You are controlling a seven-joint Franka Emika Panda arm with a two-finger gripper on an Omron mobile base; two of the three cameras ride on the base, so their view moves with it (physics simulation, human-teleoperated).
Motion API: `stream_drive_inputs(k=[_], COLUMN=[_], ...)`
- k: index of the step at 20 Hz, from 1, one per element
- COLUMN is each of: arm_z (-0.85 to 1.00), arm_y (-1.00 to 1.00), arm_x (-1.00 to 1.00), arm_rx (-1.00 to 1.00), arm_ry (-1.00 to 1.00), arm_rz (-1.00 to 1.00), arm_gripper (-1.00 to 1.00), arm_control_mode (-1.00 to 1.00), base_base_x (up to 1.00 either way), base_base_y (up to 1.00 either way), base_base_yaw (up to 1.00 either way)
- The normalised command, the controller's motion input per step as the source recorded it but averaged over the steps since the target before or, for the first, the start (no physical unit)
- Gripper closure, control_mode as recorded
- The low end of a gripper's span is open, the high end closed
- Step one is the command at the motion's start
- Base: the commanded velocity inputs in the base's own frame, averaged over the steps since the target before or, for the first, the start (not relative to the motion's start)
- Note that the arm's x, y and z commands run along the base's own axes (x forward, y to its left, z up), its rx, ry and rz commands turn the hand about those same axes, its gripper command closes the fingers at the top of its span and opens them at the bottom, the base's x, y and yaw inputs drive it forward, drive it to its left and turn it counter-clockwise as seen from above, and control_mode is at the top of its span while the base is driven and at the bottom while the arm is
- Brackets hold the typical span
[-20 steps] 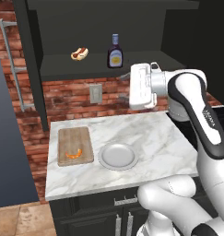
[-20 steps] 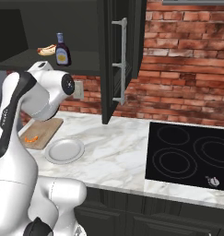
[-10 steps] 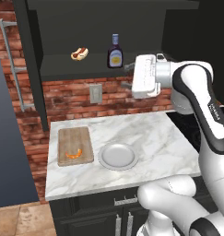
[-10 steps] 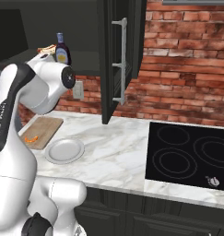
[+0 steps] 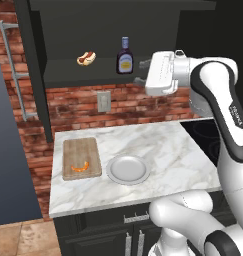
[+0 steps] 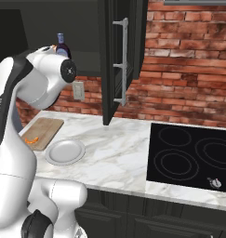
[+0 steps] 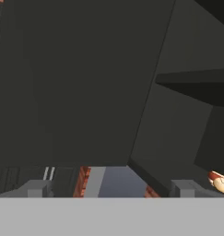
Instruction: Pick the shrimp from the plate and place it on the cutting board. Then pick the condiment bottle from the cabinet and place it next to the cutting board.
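Resting on the board (image 5: 82,158), the shrimp (image 5: 81,167) lies beside a plate (image 5: 128,169) on marble counter (image 5: 168,150); bottle (image 5: 125,56) stands in the cabinet (image 5: 158,35), near the empty, wide-spread gripper (image 5: 141,72).

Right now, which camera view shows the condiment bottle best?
The left base view: the condiment bottle stands whole on the cabinet shelf, label facing the camera. The right base view gives its cap and neck behind the arm.

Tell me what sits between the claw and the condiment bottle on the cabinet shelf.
Nothing: in the left base view the open claw hangs just right of the condiment bottle, with only dark cabinet shelf between. The hot dog lies on the bottle's far side.
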Motion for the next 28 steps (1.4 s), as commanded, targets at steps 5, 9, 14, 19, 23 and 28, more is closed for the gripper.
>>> stream_drive_inputs(k=[5,9,14,19,23,28], arm_z=[0.03,0.00,0.00,0.00,0.00,0.00], arm_y=[-0.13,0.00,-0.03,-0.11,-0.11,-0.07], arm_x=[0.10,0.18,0.26,0.31,0.31,0.32], arm_rx=[0.04,0.05,0.06,0.05,0.04,0.03], arm_ry=[0.01,0.00,0.00,0.00,0.00,0.01], arm_rz=[-0.07,-0.07,-0.06,-0.06,-0.05,-0.04], arm_gripper=[-1.00,-1.00,-1.00,-1.00,-1.00,-1.00], arm_control_mode=[-1.00,-1.00,-1.00,-1.00,-1.00,-1.00], base_base_x=[0.00,0.00,0.00,0.00,0.00,0.00], base_base_y=[0.00,0.00,0.00,0.00,0.00,0.00], base_base_yaw=[0.00,0.00,0.00,0.00,0.00,0.00])
